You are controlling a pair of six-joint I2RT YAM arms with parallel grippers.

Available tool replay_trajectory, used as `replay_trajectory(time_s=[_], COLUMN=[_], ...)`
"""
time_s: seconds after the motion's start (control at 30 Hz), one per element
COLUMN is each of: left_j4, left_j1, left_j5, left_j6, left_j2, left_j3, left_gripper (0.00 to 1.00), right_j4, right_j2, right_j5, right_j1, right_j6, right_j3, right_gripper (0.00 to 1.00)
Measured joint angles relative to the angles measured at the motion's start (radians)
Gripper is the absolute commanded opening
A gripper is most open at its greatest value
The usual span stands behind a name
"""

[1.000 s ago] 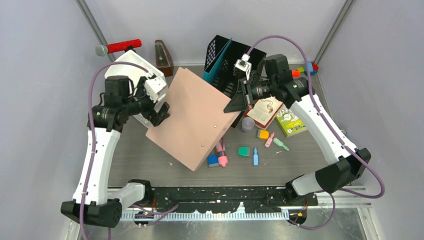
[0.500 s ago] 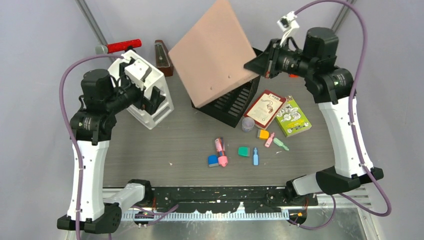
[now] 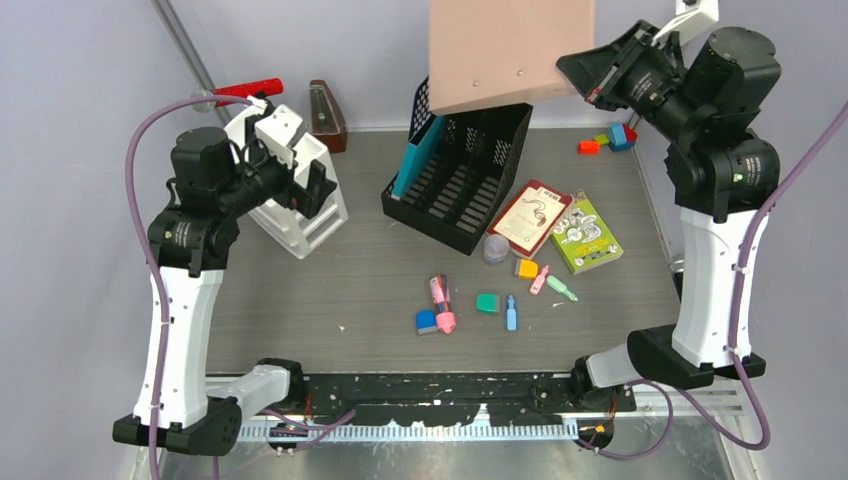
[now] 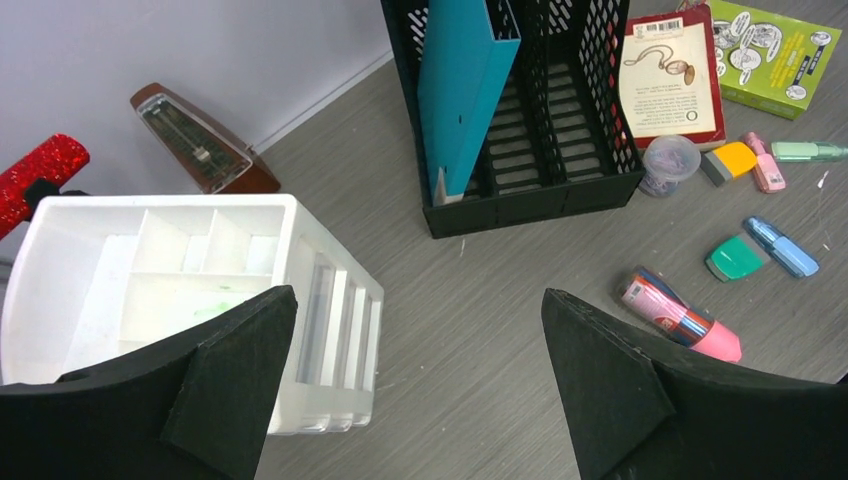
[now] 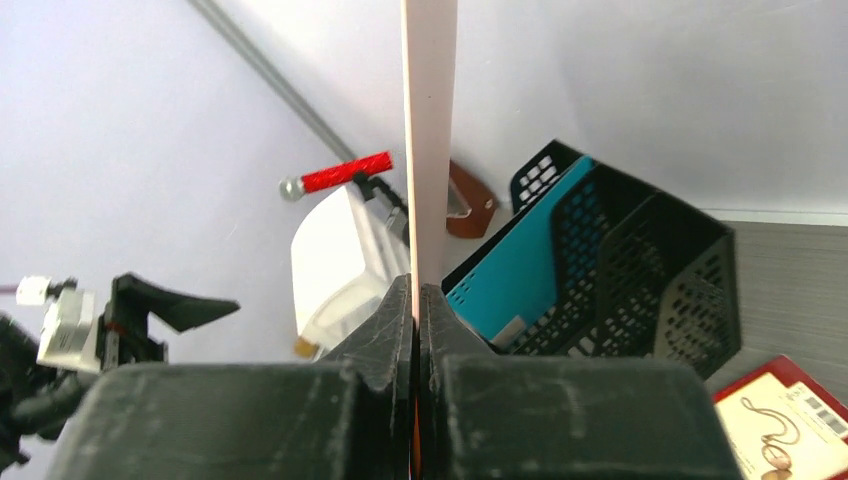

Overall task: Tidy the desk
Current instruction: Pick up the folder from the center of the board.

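On the grey wood-grain desk [image 3: 330,280] a black mesh file rack [image 3: 460,185] lies tilted, with a teal folder [image 3: 418,155] in one slot. My right gripper [image 3: 592,82] is shut on the edge of a large pink folder [image 3: 510,50] and holds it high over the rack's back. In the right wrist view the pink folder [image 5: 430,120] stands edge-on, pinched between the fingers [image 5: 395,320]. My left gripper [image 4: 415,295] hangs open and empty over the desk, beside a white drawer organizer [image 4: 160,270].
A red book [image 3: 535,215] and a green book [image 3: 583,232] lie right of the rack. Markers and erasers [image 3: 440,310] are scattered mid-desk near a grey cup [image 3: 496,247]. A metronome [image 3: 325,115], a red-handled tool [image 3: 245,92] and coloured blocks [image 3: 610,137] sit along the back.
The right arm has lifted the pink folder higher and toward the back right over the rack. The left arm moved up, its gripper still open.
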State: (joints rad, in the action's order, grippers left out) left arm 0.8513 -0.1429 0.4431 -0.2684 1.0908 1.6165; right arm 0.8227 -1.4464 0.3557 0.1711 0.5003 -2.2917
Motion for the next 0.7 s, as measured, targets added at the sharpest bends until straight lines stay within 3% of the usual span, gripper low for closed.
replay_trajectory(time_s=[0.27, 0.5, 0.7], left_j4=[-0.055, -0.069, -0.13], left_j1=[-0.078, -0.396, -0.599], left_j5=[-0.05, -0.258, -0.422], left_j6=[-0.005, -0.084, -0.138], left_j2=[0.006, 0.05, 0.121], left_j3=[-0.001, -0.029, -0.054], left_gripper=[0.97, 0.97, 0.97], right_j4=[0.053, 0.029, -0.016], right_j2=[0.045, 0.185, 0.227], right_j5=[-0.155, -0.194, -0.166], right_j1=[-0.038, -0.064, -0.109], right_j6=[0.029, 0.09, 0.179], right_j3=[0.016, 0.256, 0.46], right_gripper=[0.0, 0.0, 0.0])
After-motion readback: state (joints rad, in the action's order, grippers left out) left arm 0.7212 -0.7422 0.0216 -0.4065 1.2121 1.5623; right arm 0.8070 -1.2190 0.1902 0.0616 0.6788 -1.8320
